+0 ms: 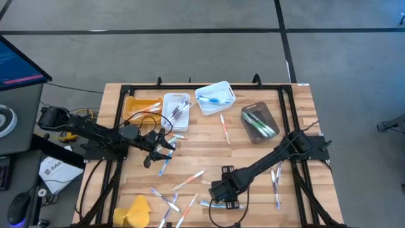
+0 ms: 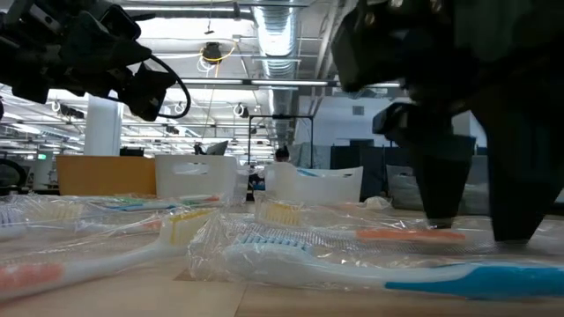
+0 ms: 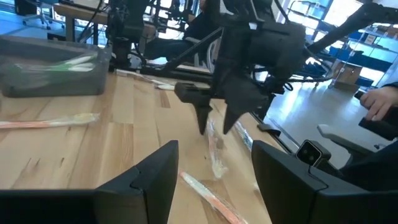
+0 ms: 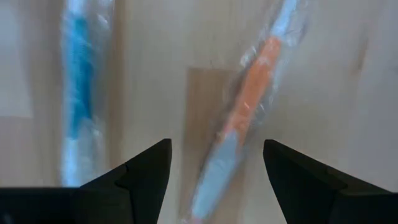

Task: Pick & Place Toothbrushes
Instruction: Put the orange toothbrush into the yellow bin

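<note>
The right gripper hangs low near the front edge of the bench, jaws open over a wrapped orange toothbrush, with a blue toothbrush just beside it. The left gripper waits toward the left side, jaws open and empty. More toothbrushes lie scattered along the front.

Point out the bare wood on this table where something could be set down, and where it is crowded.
Bare: between the left gripper and the right gripper; also beside the gray bin, toward the right edge. Crowded: loose toothbrushes by the yellow lump, and the bin row at the far edge.
</note>
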Controlling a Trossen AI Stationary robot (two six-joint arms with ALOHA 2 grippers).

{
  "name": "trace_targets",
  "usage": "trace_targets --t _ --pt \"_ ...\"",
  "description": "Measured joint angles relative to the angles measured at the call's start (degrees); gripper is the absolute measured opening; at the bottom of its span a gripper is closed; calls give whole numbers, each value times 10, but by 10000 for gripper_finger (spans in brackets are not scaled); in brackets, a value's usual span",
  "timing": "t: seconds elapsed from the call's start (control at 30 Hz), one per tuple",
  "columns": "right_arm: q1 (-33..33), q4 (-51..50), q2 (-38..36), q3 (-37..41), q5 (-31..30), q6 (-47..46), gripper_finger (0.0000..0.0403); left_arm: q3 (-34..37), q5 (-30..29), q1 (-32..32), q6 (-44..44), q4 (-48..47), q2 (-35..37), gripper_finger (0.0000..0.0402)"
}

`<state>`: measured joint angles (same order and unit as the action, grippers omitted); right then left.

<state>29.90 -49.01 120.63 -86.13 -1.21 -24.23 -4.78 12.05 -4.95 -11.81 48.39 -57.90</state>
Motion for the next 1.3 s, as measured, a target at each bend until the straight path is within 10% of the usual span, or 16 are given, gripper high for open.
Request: trace_targets --t 0.33,0.77,1.3 --pt "-12 12 20 -2 15 21 226 1 0 0 0 -8 -4 197" --pt "-37 15 19 18 28 24 18 1 0 0 0 -8 -4 197" --pt "-49 15 17 20 33 44 15 1 0 0 0 -8 -4 197"
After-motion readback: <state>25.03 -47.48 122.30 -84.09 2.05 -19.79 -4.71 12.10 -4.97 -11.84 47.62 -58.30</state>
